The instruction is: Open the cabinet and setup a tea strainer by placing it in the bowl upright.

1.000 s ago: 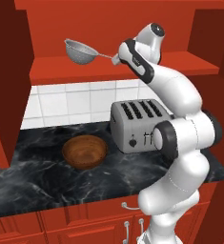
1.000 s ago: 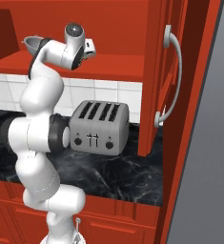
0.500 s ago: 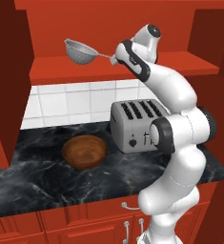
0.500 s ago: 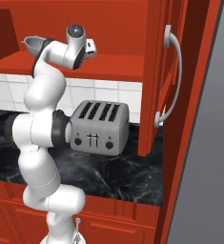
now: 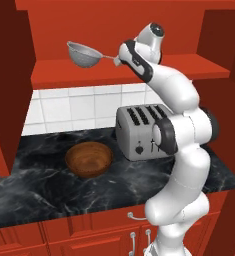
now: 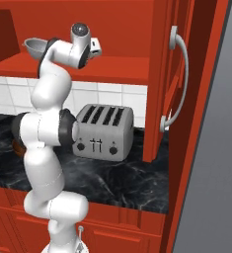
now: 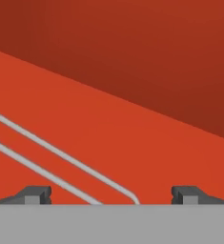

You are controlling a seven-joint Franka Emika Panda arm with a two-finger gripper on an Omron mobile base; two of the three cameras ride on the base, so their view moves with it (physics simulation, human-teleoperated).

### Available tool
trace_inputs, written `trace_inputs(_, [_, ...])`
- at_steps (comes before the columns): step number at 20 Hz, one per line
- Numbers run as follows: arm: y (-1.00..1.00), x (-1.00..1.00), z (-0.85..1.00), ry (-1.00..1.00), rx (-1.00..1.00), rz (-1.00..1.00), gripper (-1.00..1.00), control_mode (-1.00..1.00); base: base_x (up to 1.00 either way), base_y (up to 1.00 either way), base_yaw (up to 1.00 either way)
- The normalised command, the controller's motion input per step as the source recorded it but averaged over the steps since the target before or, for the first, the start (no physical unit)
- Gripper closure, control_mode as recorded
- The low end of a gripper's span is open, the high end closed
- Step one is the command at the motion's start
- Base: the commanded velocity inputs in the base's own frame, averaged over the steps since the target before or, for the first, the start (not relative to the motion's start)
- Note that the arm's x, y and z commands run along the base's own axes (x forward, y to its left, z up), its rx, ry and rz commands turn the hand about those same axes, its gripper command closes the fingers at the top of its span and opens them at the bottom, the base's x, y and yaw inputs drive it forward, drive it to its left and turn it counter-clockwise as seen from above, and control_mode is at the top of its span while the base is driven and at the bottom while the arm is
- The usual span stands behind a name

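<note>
- at the upper middle of the left base view, the white arm's two-finger gripper [image 5: 118, 60] meets the end of the handle of the small grey metal mesh tea strainer [image 5: 83, 53], whose basket rests on the red shelf, rim up, left of the hand.
- along the bottom of the hand view, the two dark fingertips [image 7: 36, 194] stand well apart, and the strainer's thin wire handle loop runs from the left edge down to a rounded end between them; neither tip visibly touches the wire, so i cannot tell whether the gripper is clamped on it.
- at the upper left of the right base view, the strainer's basket [image 6: 34, 47] peeks out from behind the arm's upper link.
- behind the strainer, the large red wall cabinet [image 5: 139, 30] is open: its red shelf [image 5: 129, 70] runs across the upper half of the left base view, and one raised-panel door with a long curved silver handle [image 6: 179, 79] stands swung out at the right of the right base view.
- lower left of centre in the left base view, the round shallow brown wooden bowl [image 5: 89, 159] sits on the black marbled counter [image 5: 49, 192], with nothing in it.
- just right of the bowl, apart from it, stands a silver four-slot toaster [image 5: 139, 131], partly covered by the arm's elbow.
- behind both runs a white tiled wall [image 5: 74, 107].
</note>
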Motion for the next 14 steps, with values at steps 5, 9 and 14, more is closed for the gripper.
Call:
trace_inputs(5, [0.10, 0.25, -0.10, 0.02, 0.00, 0.01, -1.00, -1.00, 0.00, 0.00, 0.00])
trace_inputs(9, [0.23, 0.02, -0.01, 0.00, 0.00, 0.06, -1.00, -1.00, 0.00, 0.00, 0.00])
trace_inputs(14, [0.07, 0.00, 0.00, -0.01, -0.01, 0.14, -1.00, -1.00, 0.00, 0.00, 0.00])
